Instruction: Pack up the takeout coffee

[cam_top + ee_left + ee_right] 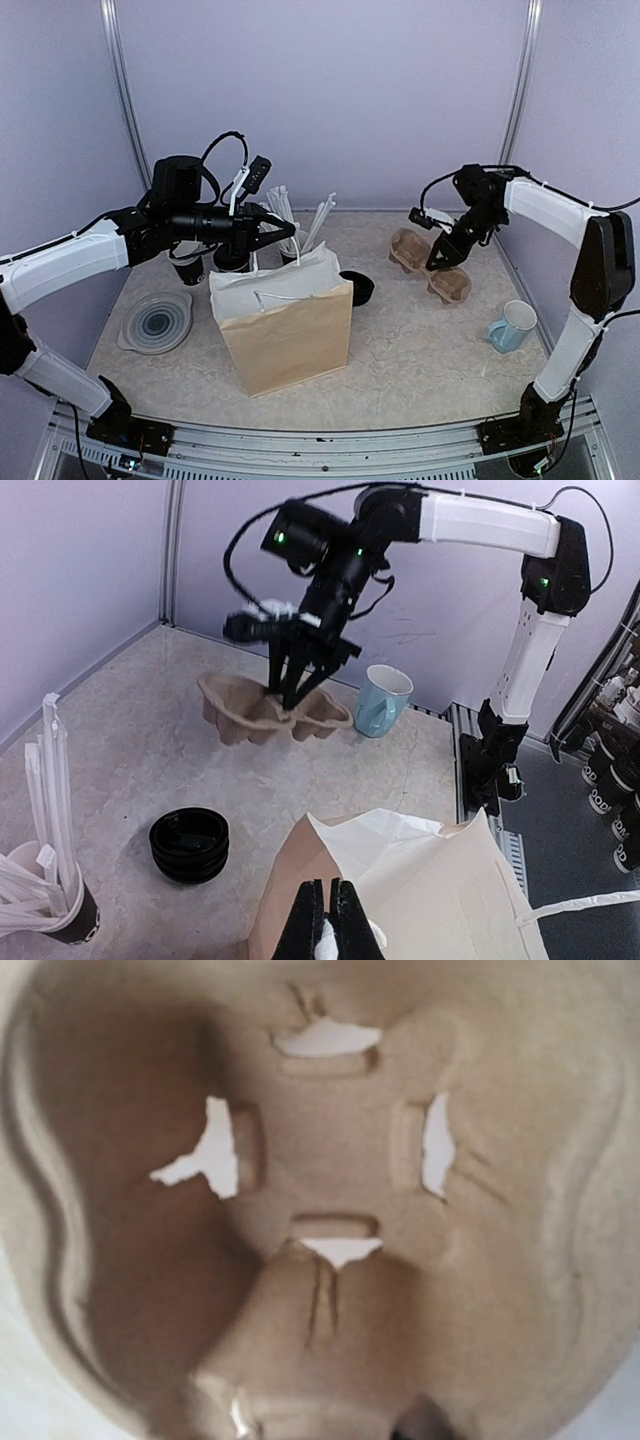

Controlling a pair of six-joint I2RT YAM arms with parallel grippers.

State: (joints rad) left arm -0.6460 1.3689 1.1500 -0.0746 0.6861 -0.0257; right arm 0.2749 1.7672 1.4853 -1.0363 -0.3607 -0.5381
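Note:
A brown paper bag stands open at the table's middle, and it also shows in the left wrist view. My left gripper is shut on the bag's back handle, with a white strip between its fingers. A pulp cup carrier is held up off the table at the back right. My right gripper is shut on the carrier's centre ridge. A black cup with a dark top, perhaps the takeout coffee, stands behind the bag, mostly hidden by my left arm.
A stack of black lids sits right of the bag. A cup of wrapped straws and a white-rimmed black cup stand behind it. A grey plate lies left. A pale blue mug stands right.

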